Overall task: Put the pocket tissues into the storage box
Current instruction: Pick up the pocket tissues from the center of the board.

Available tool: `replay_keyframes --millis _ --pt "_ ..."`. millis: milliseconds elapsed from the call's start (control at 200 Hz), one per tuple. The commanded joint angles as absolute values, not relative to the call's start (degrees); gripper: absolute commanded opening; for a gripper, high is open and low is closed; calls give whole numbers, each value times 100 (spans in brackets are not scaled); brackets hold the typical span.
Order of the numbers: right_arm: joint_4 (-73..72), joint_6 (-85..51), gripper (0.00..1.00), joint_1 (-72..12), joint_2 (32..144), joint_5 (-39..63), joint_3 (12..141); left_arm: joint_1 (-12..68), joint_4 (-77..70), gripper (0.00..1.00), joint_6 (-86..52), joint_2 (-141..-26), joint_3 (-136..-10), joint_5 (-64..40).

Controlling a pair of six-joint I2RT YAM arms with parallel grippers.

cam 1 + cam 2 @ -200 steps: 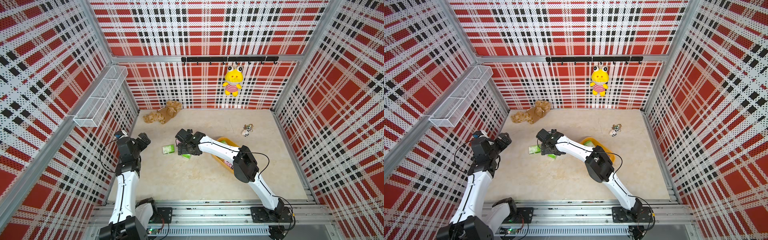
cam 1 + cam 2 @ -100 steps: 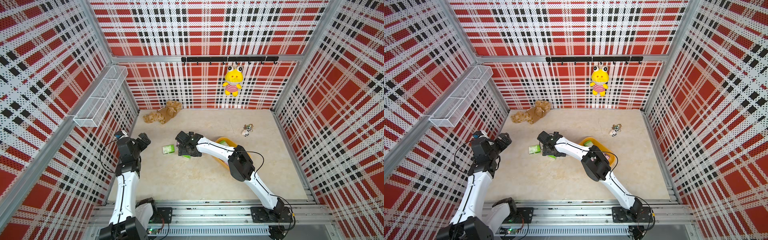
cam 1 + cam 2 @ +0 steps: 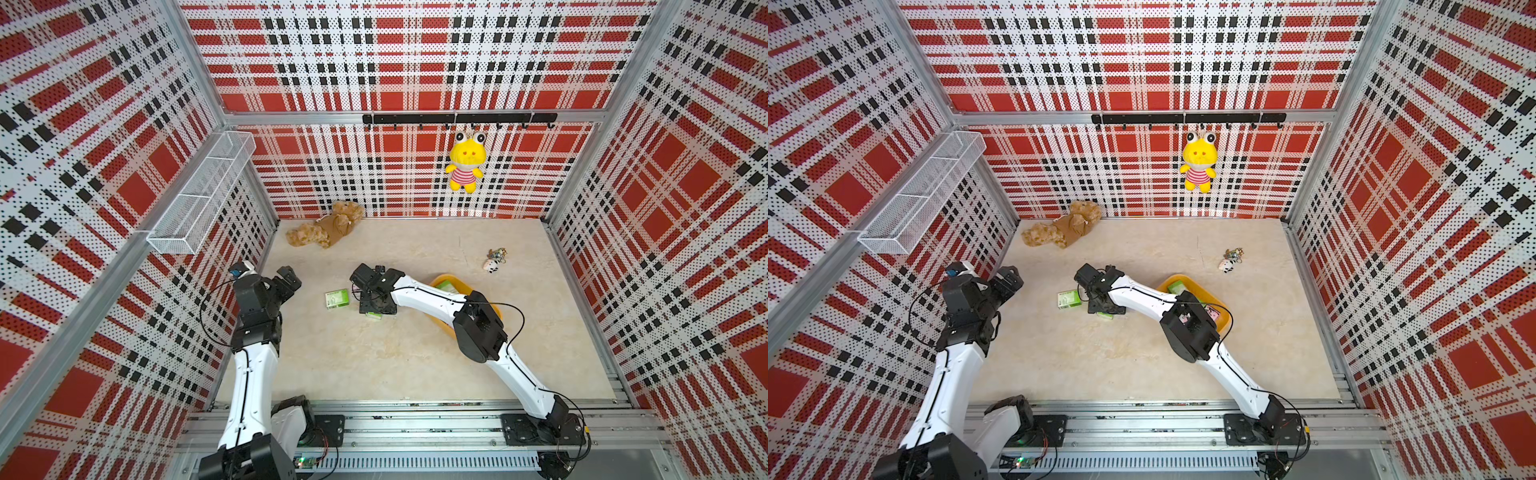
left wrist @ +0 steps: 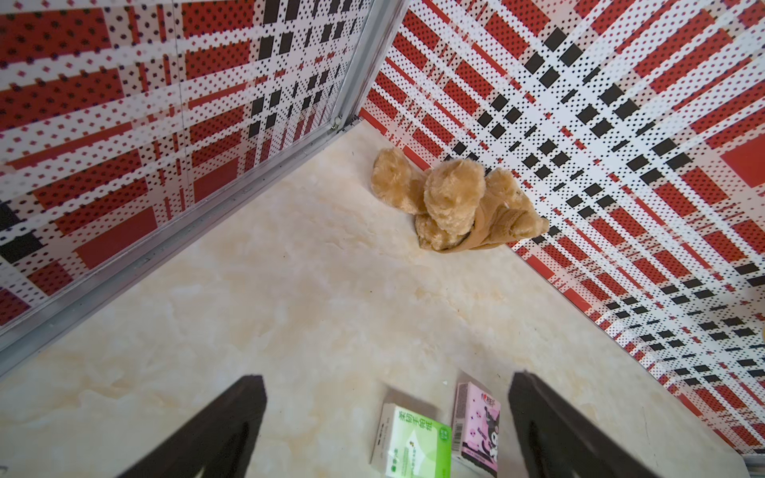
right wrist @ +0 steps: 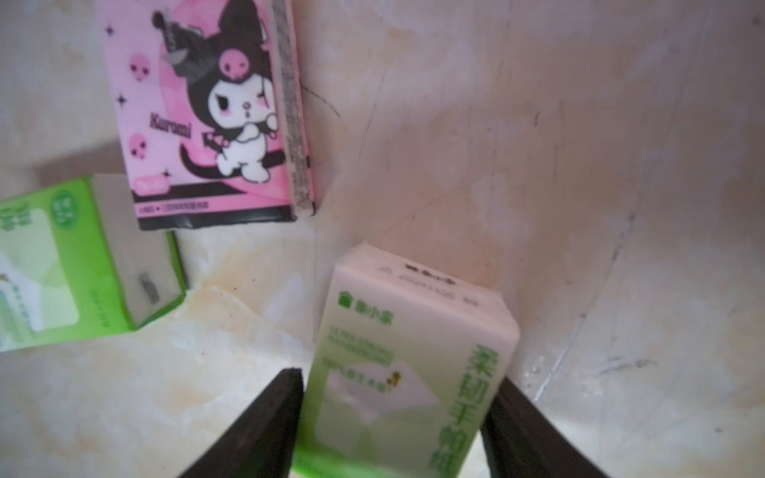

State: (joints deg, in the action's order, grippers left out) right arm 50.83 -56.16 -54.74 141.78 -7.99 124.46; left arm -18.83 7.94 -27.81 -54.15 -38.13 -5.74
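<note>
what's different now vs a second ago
The right gripper came down a little over the green packet and began closing from wide open, so its fingers are now at the packet's two sides. Nothing was let go. Unchanged: the left gripper stays open and idle, the other green packet and the pink packet lie where they were, and the storage box has not moved.

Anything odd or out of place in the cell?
Nothing spilled or damaged. A brown plush bear lies crumpled against the back wall, and a small keychain trinket lies loose beyond the yellow-orange plastic tray. The right gripper is closing on a light green tissue packet.
</note>
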Motion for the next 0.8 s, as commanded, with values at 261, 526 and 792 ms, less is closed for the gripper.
replay_keyframes --millis 261,526,792 --pt "4739 -5128 57 -5493 14036 -800 12099 -1899 791 99 -2646 -5332 -3832 -502" --pt "4491 -4131 53 -5441 13448 -771 11782 -1905 791 99 -2758 -5423 -3988 -615" --pt "3911 -3459 52 -5063 12135 -362 10672 -1902 894 99 -2832 -5287 -4069 -630"
